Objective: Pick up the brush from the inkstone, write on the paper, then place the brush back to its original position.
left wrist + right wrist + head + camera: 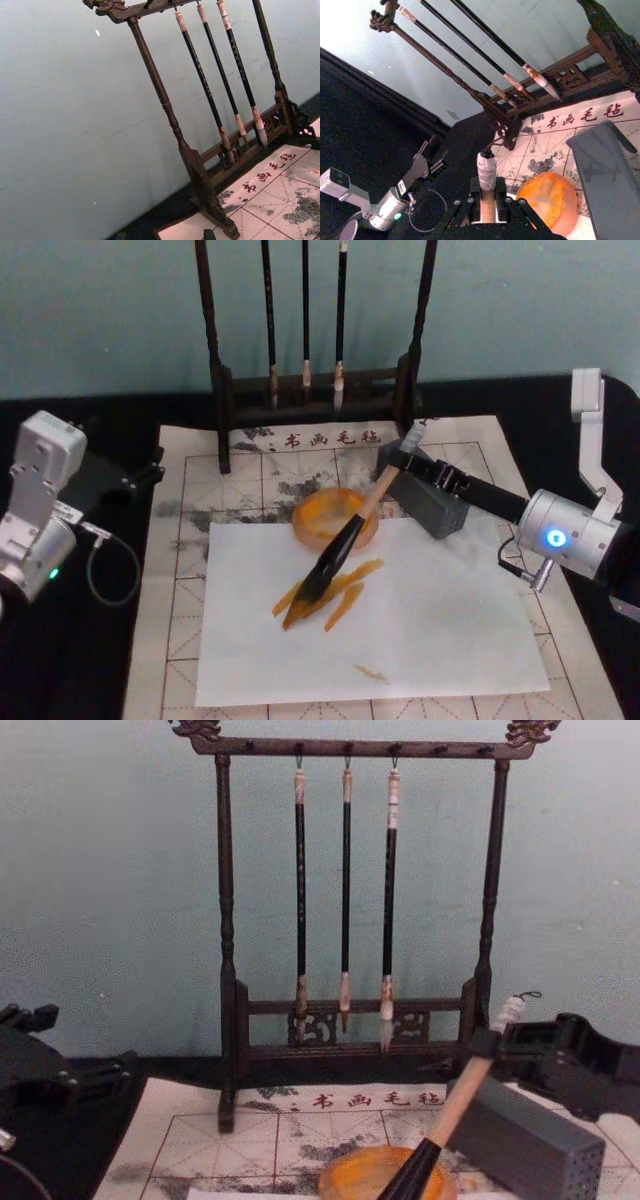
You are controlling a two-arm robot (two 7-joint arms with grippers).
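Surface: a table (110, 670) covered in black, its bare parts showing on both sides of the paper and along the paper's far edge.
Paper (178, 590): a cream sheet with a red square grid, lying flat on the table, with red characters and grey blotches towards its far edge.
Brush rack (315, 412): dark carved wood, standing upright at the paper's far edge, its feet reaching onto the sheet.

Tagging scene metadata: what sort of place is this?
Likely a calligraphy practice table: wooden brush rack with three hanging brushes, red-grid paper, right claw holding the brush; left claw parked beside the paper.
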